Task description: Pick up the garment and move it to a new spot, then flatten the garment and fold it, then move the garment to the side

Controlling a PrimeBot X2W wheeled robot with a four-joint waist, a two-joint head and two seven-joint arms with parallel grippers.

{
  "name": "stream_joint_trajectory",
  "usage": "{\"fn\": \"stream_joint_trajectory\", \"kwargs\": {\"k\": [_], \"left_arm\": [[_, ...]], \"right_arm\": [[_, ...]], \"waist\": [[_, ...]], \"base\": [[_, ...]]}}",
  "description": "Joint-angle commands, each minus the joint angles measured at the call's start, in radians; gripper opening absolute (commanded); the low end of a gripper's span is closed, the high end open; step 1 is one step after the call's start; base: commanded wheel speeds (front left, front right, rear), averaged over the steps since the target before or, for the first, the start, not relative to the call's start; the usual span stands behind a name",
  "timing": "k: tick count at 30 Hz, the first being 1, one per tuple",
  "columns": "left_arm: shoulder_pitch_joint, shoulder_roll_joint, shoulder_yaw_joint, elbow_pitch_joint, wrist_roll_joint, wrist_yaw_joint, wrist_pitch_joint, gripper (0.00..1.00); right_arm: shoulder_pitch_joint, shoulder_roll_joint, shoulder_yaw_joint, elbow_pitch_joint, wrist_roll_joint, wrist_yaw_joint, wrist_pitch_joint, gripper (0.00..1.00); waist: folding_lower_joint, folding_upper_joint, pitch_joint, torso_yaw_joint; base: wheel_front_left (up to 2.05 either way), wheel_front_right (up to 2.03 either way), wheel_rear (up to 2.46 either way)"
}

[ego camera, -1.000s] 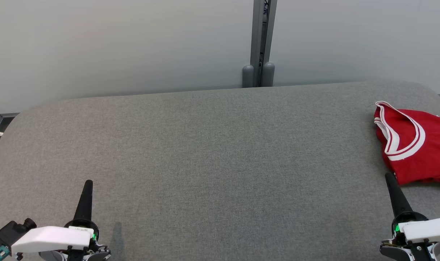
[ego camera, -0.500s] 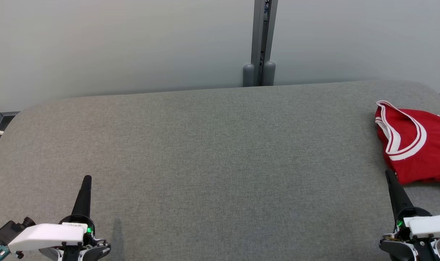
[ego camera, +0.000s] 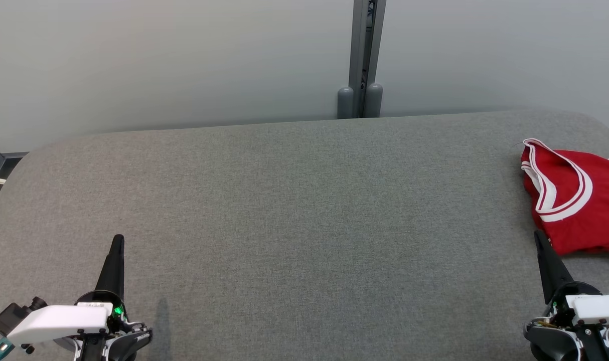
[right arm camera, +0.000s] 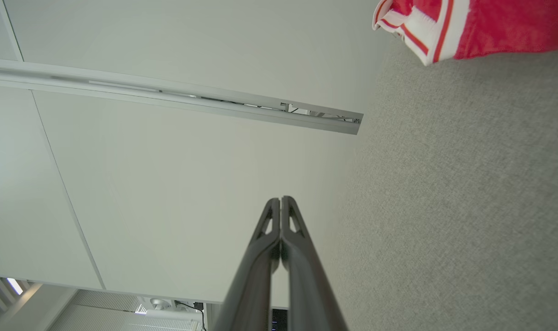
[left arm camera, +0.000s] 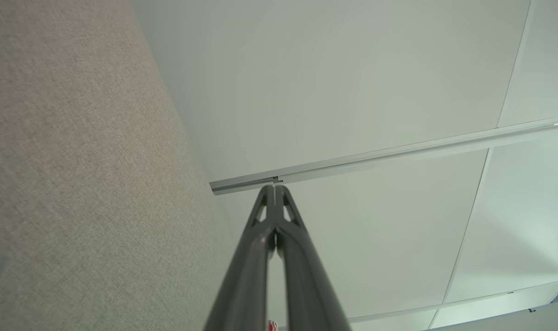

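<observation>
Head view: red jersey (ego camera: 580, 200) with white trim lies at the far right end of the grey padded table (ego camera: 284, 200), its right part cut off by the frame. It looks fairly compact and flat, but I can't confirm a clean fold. That spot fits either a jersey waiting at the edge for pickup or one already folded and set aside, and the pictures don't settle which. Left gripper (ego camera: 117, 245) sits at the near left corner and right gripper (ego camera: 541, 245) at the near right, just short of the jersey's near hem. Both have fingers pinched together and hold nothing. It reads as a parked pose that keeps the middle of the table free for spreading cloth. A grey post (ego camera: 359, 60) splits the wall behind. Left wrist view: confirms what the head view only hints at, with the fingertips (left arm camera: 270, 195) meeting and no fabric between them. The camera is rolled, so the table runs down the left side and a wall rail (left arm camera: 389, 154) crosses behind. A red speck shows at the bottom edge, too small to identify. Right wrist view: fingertips (right arm camera: 274, 207) likewise pressed shut and empty. The jersey's striped trim edge (right arm camera: 467, 23) shows up close at top right, apart from the fingers, with bare table between them. That gap is hard to judge from the head view.
</observation>
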Motion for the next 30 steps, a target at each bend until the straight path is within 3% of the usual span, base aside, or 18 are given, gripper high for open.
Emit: {"fn": "stream_joint_trajectory", "kwargs": {"k": [1,17,30], "left_arm": [[-0.027,-0.001,0.01,0.0,-0.025,-0.01,0.006,0.0],[-0.046,-0.016,0.031,0.013,-0.118,-0.03,0.033,0.0],[-0.044,-0.016,0.032,0.013,-0.114,-0.028,0.032,0.0]], "right_arm": [[-0.016,-0.003,-0.003,0.005,0.027,0.0,0.007,0.0],[-0.034,-0.002,-0.008,0.026,0.137,0.0,0.024,0.0],[-0.033,-0.002,-0.008,0.026,0.132,0.0,0.023,0.0]], "waist": [[0.0,0.0,0.001,0.0],[0.0,0.0,0.005,0.003],[0.0,0.0,0.005,0.003]], "base": [[0.0,0.0,0.0],[0.0,0.0,0.0],[0.0,0.0,0.0]]}}
